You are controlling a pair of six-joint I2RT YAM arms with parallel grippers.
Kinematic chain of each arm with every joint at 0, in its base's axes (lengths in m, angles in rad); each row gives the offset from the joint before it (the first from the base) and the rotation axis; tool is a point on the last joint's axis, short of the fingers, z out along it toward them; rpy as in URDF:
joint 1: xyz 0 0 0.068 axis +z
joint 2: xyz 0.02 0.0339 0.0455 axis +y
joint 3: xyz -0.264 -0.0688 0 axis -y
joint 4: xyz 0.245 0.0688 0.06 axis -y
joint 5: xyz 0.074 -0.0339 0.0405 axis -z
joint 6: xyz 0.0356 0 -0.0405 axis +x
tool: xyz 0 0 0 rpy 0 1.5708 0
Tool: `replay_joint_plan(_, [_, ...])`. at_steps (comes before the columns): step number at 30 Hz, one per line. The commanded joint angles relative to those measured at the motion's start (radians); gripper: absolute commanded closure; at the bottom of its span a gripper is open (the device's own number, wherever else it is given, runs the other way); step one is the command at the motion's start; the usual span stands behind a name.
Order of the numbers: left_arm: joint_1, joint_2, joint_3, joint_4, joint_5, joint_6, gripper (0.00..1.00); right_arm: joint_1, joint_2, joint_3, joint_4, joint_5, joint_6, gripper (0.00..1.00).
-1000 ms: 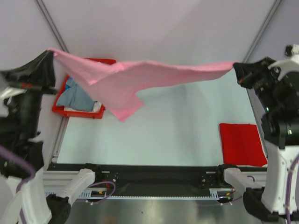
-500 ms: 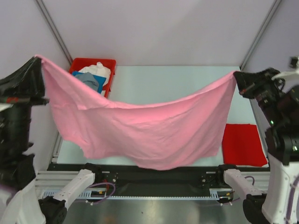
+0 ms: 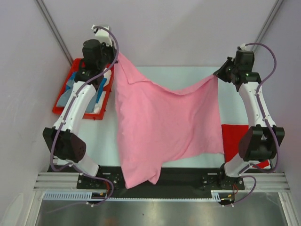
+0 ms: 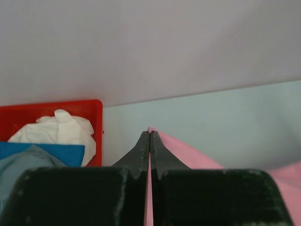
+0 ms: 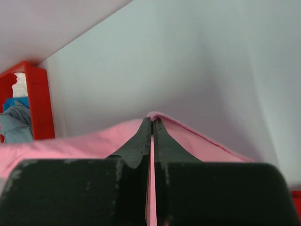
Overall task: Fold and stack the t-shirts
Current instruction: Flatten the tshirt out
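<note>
Left gripper (image 4: 149,134) is pinched shut on one top corner of the pink shirt (image 3: 164,122), with the cloth showing as a thin line between its black fingers. The right gripper (image 5: 152,120) is clamped the same way on the other top corner. Both are raised over the far part of the table (image 3: 164,74) and well apart, so the shirt hangs between them like a sheet, dipping a little along its top edge. It drapes toward the near side, longer on the left, where a bottom corner trails over the black rail (image 3: 188,176) by the arm bases. I cannot tell how much of the cloth rests on the table.

A red shirt (image 3: 233,141) lies flat on the table near the right arm's base, partly hidden by the right arm. At the far left, the red bin (image 4: 51,106) holds a white shirt (image 4: 59,128), a blue shirt (image 4: 44,150) and a grey-blue shirt (image 4: 16,167).

The step in hand looks like spreading the pink shirt out flat before folding; the red one seems to be the start of the stack. The next move calls for lowering both corners together and level. The pair should stay apart enough to hold the top edge taut, so the cloth lands smooth and square. It should also land short of the red shirt, with the trailing corner drawn back onto the table.
</note>
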Motion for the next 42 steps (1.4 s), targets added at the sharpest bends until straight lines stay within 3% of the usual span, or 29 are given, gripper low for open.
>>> replay_joint_plan(1, [0.016,-0.035,0.133,0.081,0.030,-0.038,1.00,0.000,-0.016,0.160,0.100,-0.002,-0.024,1.00])
replay_joint_plan(4, [0.016,-0.020,0.217,0.047,0.031,-0.028,1.00,0.001,-0.025,0.187,0.069,-0.002,-0.030,1.00])
replay_joint_plan(9, [0.018,-0.121,0.199,0.041,0.021,-0.033,1.00,0.000,-0.157,0.187,0.014,0.012,-0.036,1.00])
replay_joint_plan(19, [0.016,-0.570,0.064,-0.038,0.040,-0.035,1.00,0.065,-0.587,0.090,-0.144,0.084,-0.047,1.00])
replay_joint_plan(23, [-0.053,-0.783,0.010,-0.068,0.004,0.005,1.00,0.072,-0.747,0.064,-0.184,0.125,-0.039,1.00])
replay_joint_plan(26, [-0.088,-0.842,0.035,-0.085,-0.037,0.015,1.00,0.070,-0.815,0.110,-0.210,0.130,-0.036,1.00])
replay_joint_plan(30, [-0.108,-0.839,0.090,-0.086,-0.046,0.019,1.00,0.070,-0.809,0.193,-0.236,0.141,-0.036,1.00])
replay_joint_plan(34, [-0.108,-0.758,0.107,-0.068,-0.026,0.021,1.00,0.070,-0.751,0.173,-0.199,0.129,-0.011,1.00])
replay_joint_plan(37, [-0.108,-0.681,0.069,-0.048,-0.020,0.030,1.00,0.072,-0.700,0.066,-0.117,0.112,0.015,1.00])
replay_joint_plan(42, [-0.108,-0.574,-0.135,0.036,-0.023,0.053,1.00,0.070,-0.591,-0.150,0.055,0.090,0.030,1.00])
